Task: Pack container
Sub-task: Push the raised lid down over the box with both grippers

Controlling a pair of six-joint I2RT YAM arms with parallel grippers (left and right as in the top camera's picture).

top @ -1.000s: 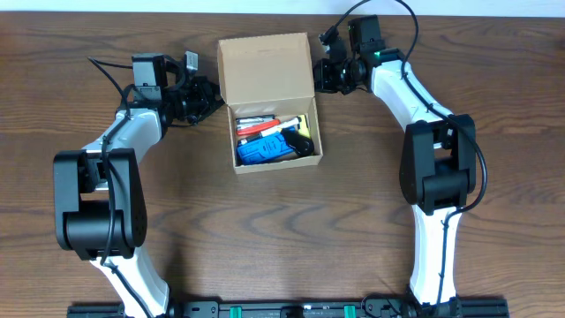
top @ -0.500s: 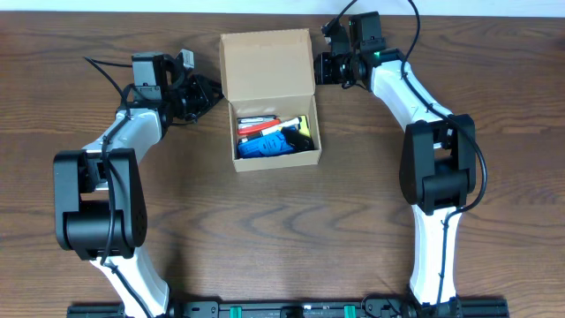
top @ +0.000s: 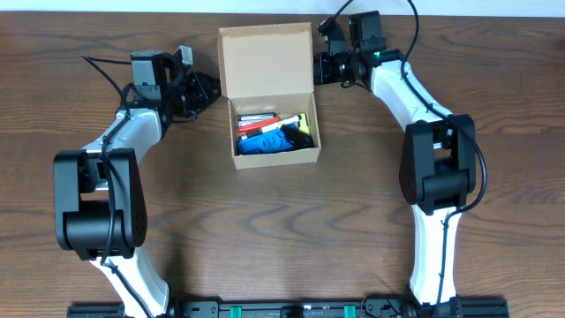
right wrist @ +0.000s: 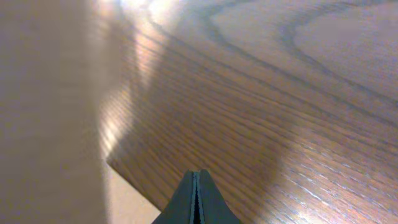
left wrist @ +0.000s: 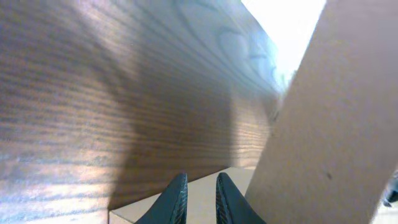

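Note:
The container (top: 278, 156) is a tan cardboard box at the table's back middle. Its flap lid (top: 267, 60) stands open at the back. Inside lie markers (top: 258, 120), a blue item (top: 263, 141) and a black item (top: 300, 137). My left gripper (top: 210, 89) is at the lid's left edge, its fingers (left wrist: 201, 198) nearly together with nothing between them. The lid's cardboard (left wrist: 336, 124) fills the right of the left wrist view. My right gripper (top: 320, 69) is at the lid's right edge. It is shut and empty (right wrist: 197, 190), with the cardboard (right wrist: 43, 112) to its left.
Dark wood table (top: 282, 230) all round. Black cables (top: 101, 66) trail from the left arm, and others (top: 388, 13) from the right arm at the back edge.
The lid has tilted up and shows larger from above. The box has slid slightly toward the back. Both grippers moved back a little with the lid's edges.

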